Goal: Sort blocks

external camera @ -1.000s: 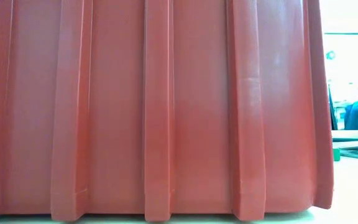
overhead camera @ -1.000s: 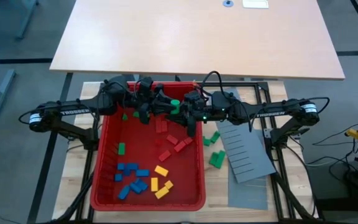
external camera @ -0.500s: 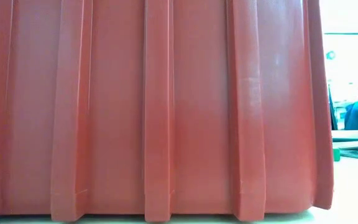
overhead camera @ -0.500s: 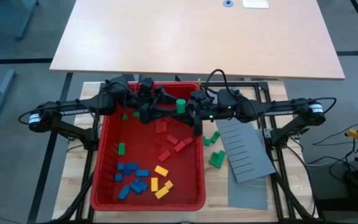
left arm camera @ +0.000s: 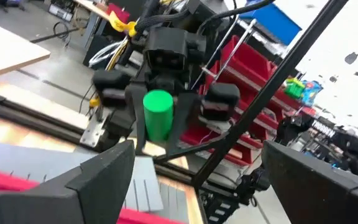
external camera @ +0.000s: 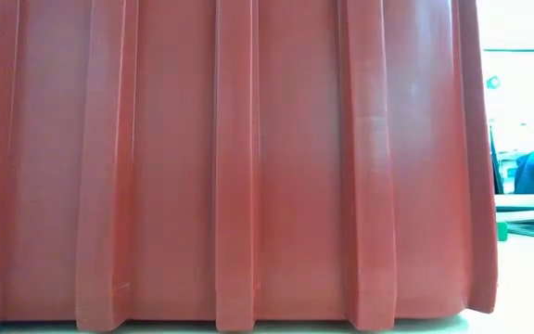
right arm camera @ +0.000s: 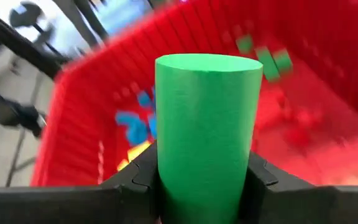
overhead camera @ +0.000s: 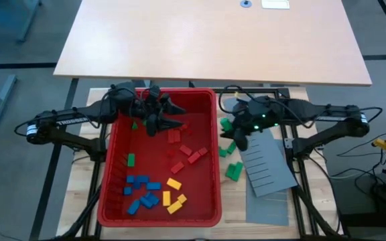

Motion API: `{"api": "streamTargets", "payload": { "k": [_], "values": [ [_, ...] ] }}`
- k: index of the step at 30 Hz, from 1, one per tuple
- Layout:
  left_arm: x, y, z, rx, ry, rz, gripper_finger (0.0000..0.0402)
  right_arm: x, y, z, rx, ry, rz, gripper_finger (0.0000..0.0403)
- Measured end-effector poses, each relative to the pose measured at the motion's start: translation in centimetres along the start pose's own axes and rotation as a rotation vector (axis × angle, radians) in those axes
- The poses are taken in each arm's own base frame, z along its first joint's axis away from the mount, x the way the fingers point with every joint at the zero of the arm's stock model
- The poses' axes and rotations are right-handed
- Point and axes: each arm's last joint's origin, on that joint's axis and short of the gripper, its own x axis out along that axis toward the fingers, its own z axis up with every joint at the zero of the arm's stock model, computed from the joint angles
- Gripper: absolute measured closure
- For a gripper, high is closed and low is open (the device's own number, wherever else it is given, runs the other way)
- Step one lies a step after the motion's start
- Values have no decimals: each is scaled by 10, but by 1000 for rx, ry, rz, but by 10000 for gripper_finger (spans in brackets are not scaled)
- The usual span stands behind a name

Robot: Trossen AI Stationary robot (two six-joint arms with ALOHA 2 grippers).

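Note:
A green cylinder [right arm camera: 207, 118] is clamped in my right gripper [overhead camera: 228, 129], which hangs just beyond the right rim of the red bin [overhead camera: 214, 167]. My left gripper [overhead camera: 177, 115] stands open over the bin's far part with nothing between its fingers [left arm camera: 104, 180]. From there it faces the cylinder [left arm camera: 158, 115]. On the bin's floor lie red blocks [overhead camera: 183, 150], blue blocks [overhead camera: 143, 191], yellow blocks [overhead camera: 173, 194] and green blocks [overhead camera: 131, 159]. More green blocks [overhead camera: 232, 167] lie on the table to the bin's right. My right gripper pinches the green cylinder between its two fingers [right arm camera: 135, 180], which press on opposite sides of its curved wall [right arm camera: 166, 168]. The arm comes in from the table's right side. The cylinder is lifted clear, one round end [right arm camera: 207, 62] free of the fingers.
A grey slotted panel [overhead camera: 267, 167] lies on the table right of the bin, under the right arm. A large light tabletop [overhead camera: 213, 40] spans the far side. In the low view the bin's ribbed wall [external camera: 248, 167] blocks nearly everything.
My left gripper has opened and let go of the green cylinder, which both grippers held a second ago, and has drawn back a little toward the left. My right gripper has carried the cylinder toward the table's right edge, from inside the bin to beyond its right rim.

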Motion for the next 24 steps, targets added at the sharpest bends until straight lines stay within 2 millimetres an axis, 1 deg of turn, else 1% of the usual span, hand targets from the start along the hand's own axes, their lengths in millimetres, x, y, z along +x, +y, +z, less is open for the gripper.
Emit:
{"api": "streamTargets", "payload": {
  "k": [5, 8, 12, 14, 19, 24],
  "values": [
    [-7, -1, -3, -4, 44, 31, 66, -25, -5, -19, 62, 192, -47, 295],
    [-8, 0, -4, -8, 58, 43, 66, -31, -7, -28, 112, 304, -40, 291],
    [-8, 2, -6, -1, 79, 65, 68, -33, -9, -38, 174, 439, -15, 269],
    [-9, 4, -8, -2, 98, 91, 70, -30, -10, -41, 180, 470, -29, 265],
    [-14, 12, -17, -14, 193, 167, 70, -27, -10, -41, 175, 472, -27, 269],
    [-26, 21, -32, -5, 356, 310, 71, -26, -10, -41, 163, 470, -33, 274]
  ]
}}
